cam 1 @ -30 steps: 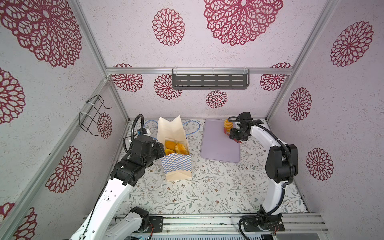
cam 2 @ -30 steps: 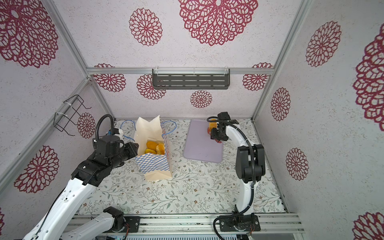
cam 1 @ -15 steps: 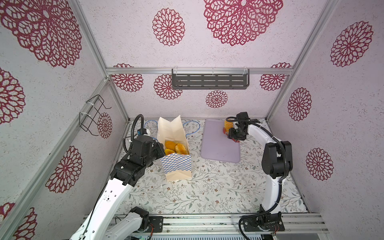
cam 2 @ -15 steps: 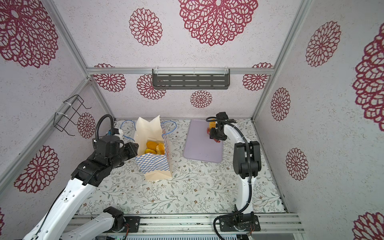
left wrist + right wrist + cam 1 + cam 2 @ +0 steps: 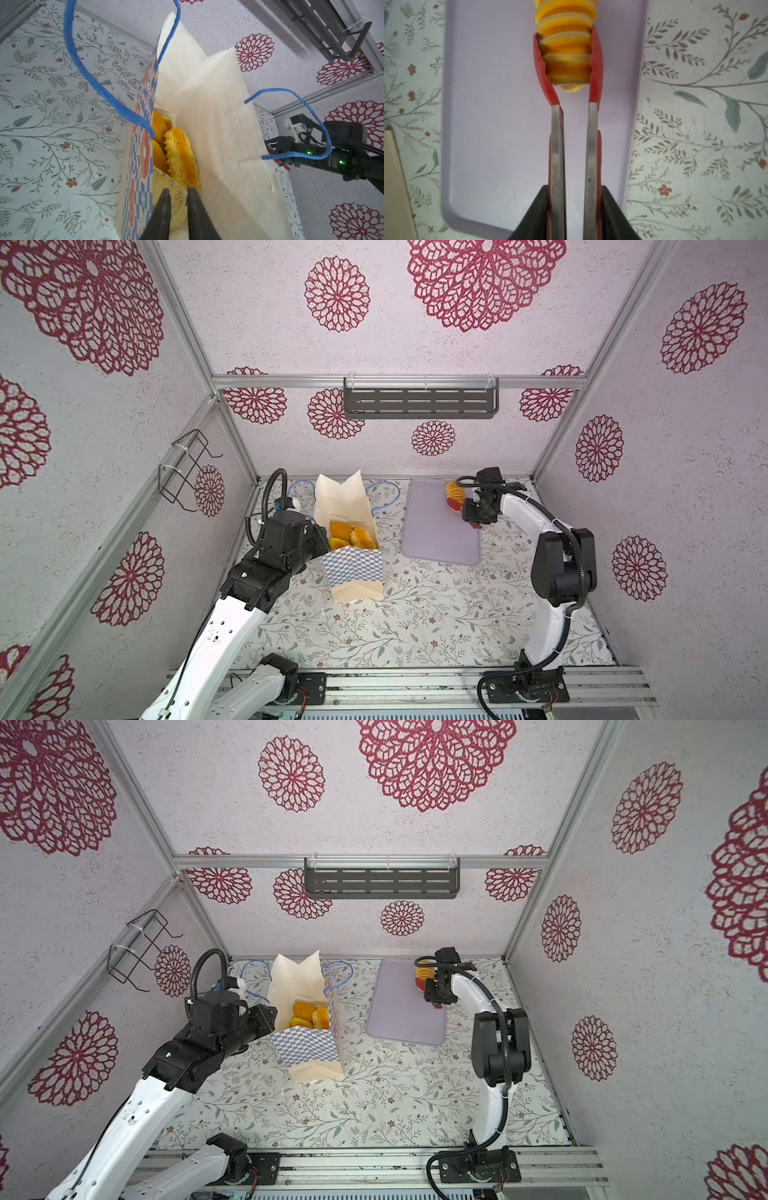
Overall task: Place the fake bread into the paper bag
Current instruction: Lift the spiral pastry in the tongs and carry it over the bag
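Fake bread (image 5: 351,533): mostly in the paper bag (image 5: 353,568) already, several golden pieces heaped below its open mouth, left of centre. One ribbed yellow-orange roll (image 5: 566,52) not yet bagged, on the far right part of the lilac tray (image 5: 436,539), right of the bag and apart from it.

Roll caught by its sides between the scalloped tips of the red tongs (image 5: 594,62), presumably for a firmer bite on a glossy surface. Right gripper (image 5: 575,188) clamped on the tongs' two steel arms, pressing them together. Lifted or resting on the tray: not to be told.

Right arm: up from the near right base, elbow high, forearm stretched far and leftward, wrist dipped over the tray's far right edge.

Left gripper (image 5: 178,190) at the bag's left rim, level with the mouth, fingers (image 5: 164,207) nearly together with a thin gap; pinching paper or merely beside it, cannot tell. Likely posted there to steady the tall bag and keep the mouth spread. Left arm slanting from the near left base up and rightward.
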Tool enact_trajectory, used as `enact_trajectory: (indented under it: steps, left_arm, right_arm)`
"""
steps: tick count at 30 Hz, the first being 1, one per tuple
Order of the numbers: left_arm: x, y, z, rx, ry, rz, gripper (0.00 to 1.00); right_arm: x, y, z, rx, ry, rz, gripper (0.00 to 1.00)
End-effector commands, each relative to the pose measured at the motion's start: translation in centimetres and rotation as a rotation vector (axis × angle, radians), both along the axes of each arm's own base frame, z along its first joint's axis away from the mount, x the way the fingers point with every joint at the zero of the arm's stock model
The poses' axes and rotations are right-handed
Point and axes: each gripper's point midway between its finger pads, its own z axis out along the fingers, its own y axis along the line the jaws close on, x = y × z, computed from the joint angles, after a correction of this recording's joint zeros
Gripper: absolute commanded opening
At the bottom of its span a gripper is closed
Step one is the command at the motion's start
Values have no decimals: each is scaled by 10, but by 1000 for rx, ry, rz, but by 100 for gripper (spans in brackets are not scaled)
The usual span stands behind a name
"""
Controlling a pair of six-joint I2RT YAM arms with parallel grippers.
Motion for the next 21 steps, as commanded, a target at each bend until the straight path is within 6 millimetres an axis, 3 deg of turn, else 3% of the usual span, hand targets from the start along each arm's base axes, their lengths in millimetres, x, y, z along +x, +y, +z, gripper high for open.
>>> enact_trajectory:
  steps: [1,6,13,17,21]
  left_arm:
    - [5,4,11,-3,-37,17,20]
    - [8,3,14,-2,-41,19,22]
    - [11,4,17,1,-47,27,22]
    - [10,6,23,5,-55,39,22]
    - [7,13,33,20,-74,59,22]
  right_arm:
    - [-8,13,82,67,-189,29,38]
    - [-43,33,132,104,-273,91,37]
    - [-94,60,233,170,-472,177,37]
    - [-130,90,295,248,-599,283,37]
    - [-162,126,326,330,-641,396,37]
